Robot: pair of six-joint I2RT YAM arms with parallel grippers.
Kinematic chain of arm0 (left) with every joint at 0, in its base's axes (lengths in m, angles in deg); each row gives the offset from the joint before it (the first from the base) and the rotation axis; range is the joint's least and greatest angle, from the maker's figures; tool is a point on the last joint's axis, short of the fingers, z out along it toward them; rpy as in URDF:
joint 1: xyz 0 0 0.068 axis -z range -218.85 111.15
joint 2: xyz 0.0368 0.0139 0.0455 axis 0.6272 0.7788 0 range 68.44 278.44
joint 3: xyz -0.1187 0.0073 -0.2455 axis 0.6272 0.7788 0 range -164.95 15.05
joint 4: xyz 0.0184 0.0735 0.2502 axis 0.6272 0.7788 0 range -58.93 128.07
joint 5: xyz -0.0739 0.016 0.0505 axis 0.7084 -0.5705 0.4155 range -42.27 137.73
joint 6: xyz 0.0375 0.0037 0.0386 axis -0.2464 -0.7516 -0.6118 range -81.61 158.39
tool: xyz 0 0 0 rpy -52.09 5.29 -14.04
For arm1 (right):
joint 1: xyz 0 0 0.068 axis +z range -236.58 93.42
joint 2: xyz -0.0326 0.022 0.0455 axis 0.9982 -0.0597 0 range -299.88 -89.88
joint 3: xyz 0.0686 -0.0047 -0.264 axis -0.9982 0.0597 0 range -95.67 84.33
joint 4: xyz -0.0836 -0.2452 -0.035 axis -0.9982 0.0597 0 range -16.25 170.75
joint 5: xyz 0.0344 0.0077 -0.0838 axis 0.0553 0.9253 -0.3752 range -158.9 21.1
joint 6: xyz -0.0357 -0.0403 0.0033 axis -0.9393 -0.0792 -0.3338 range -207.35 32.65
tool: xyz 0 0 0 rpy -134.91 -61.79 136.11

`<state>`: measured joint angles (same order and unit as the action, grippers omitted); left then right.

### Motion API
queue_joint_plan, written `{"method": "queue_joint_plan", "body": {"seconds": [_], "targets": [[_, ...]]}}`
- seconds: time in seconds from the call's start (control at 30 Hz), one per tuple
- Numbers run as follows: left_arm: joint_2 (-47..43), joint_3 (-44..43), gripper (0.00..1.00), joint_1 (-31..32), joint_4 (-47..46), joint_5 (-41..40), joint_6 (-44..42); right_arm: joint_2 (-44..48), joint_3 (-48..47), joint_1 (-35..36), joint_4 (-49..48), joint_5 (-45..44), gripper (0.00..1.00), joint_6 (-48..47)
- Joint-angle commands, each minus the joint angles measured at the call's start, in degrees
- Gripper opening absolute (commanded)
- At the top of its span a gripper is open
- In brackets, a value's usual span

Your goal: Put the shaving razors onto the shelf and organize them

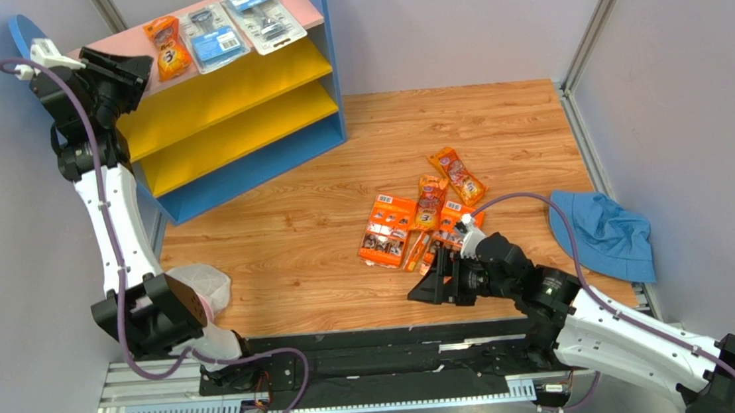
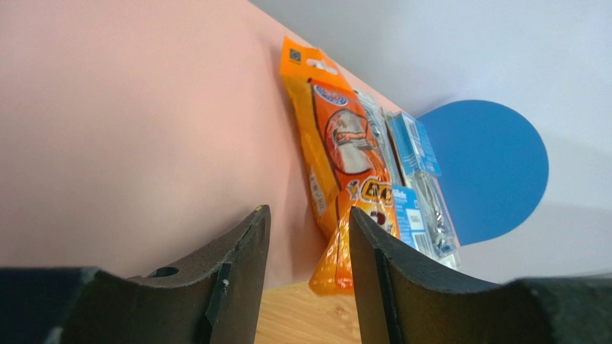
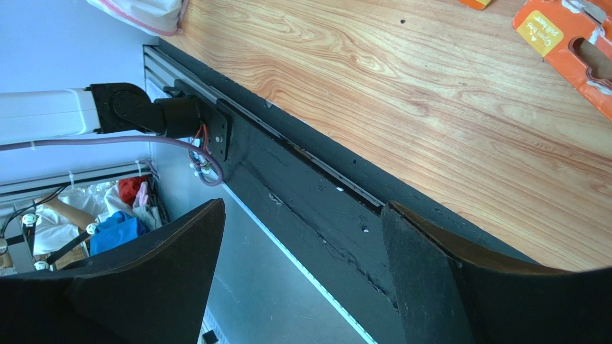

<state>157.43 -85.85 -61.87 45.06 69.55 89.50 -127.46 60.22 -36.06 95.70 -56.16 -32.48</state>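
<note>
**Top view:** the shelf [image 1: 326, 65] sits at the desk's [image 1: 286, 254] far-left corner. Its pink top board [image 1: 132, 42] carries one orange bag [image 1: 168, 46] and two blister packs [image 1: 215, 38] [image 1: 265, 16], side by side. Both yellow boards are bare. The left arm is raised, with the left pincer [image 1: 135, 75] at the left end of the pink board, just beside the orange bag. The remaining razors are piled mid-desk: two wide orange cards [image 1: 388, 227] and several orange bags [image 1: 457, 174] [image 1: 429, 203], overlapping. The right pincer [image 1: 427, 291] is low, just on the near side of the pile and not touching it. A blue cloth [image 1: 604, 231] lies at the right edge and a white bag [image 1: 199, 286] near the left edge.

**Left wrist:** the left pincer [image 2: 305, 236] is part-open with nothing clamped. The lower end of the orange bag [image 2: 341, 143] shows in the gap, past the tips, flat on the pink board [image 2: 144, 107]. The blister packs [image 2: 424, 193] lie just beyond it, then the blue side panel [image 2: 495, 165].

**Right wrist:** the right pincer [image 3: 302, 236] is wide and empty, aimed at the desk's near edge and its black rail [image 3: 309, 186]. A corner of one orange card [image 3: 567, 43] shows at top right.
</note>
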Motion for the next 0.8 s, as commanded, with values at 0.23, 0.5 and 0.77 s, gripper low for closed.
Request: {"method": "queue_joint_plan", "body": {"seconds": [0.23,0.5,0.77], "targets": [[-16.3,17.6,0.54,-0.4,-2.6,-6.3,0.7,7.7,-0.3,0.5,3.7,-2.8,0.84,0.8],[-36.3,31.9,0.54,2.4,-0.4,-4.4,-0.7,11.8,-2.2,0.5,8.8,-5.1,0.84,0.4],[-48.2,45.0,0.54,7.7,7.9,9.5,-6.1,15.2,-6.0,0.6,16.6,-12.6,0.84,-0.9]]}}
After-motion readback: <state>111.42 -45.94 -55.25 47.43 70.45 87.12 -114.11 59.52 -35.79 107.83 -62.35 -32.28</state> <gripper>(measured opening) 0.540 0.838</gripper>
